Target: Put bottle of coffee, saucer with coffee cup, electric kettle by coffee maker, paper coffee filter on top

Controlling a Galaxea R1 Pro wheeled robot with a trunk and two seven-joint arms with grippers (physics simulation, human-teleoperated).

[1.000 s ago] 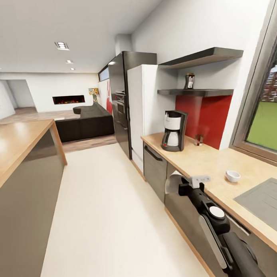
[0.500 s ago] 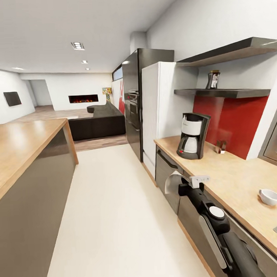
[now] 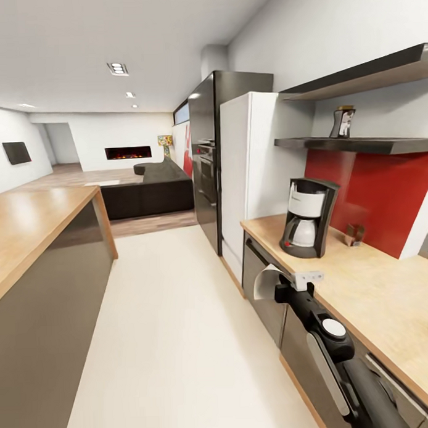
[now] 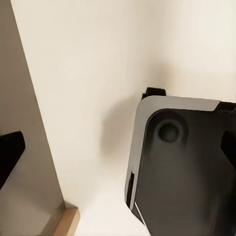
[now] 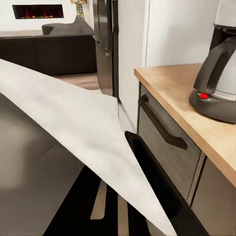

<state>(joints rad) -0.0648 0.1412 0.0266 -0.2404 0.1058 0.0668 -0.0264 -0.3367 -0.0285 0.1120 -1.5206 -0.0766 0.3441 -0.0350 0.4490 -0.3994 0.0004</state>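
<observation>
While a white, cone-folded paper coffee filter (image 3: 266, 282) is pinched in the right end effector (image 3: 279, 290) beside the tabletop's (image 3: 365, 295) front edge, the black-and-white coffee maker (image 3: 308, 218) is seen near its far corner.

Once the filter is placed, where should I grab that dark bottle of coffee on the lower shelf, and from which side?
Probably grip the dark bottle of coffee around its narrower middle, coming in level from the open front of the lower dark wall shelf. It stands upright, and the upper shelf close overhead leaves little room for a top-down grasp.
</observation>
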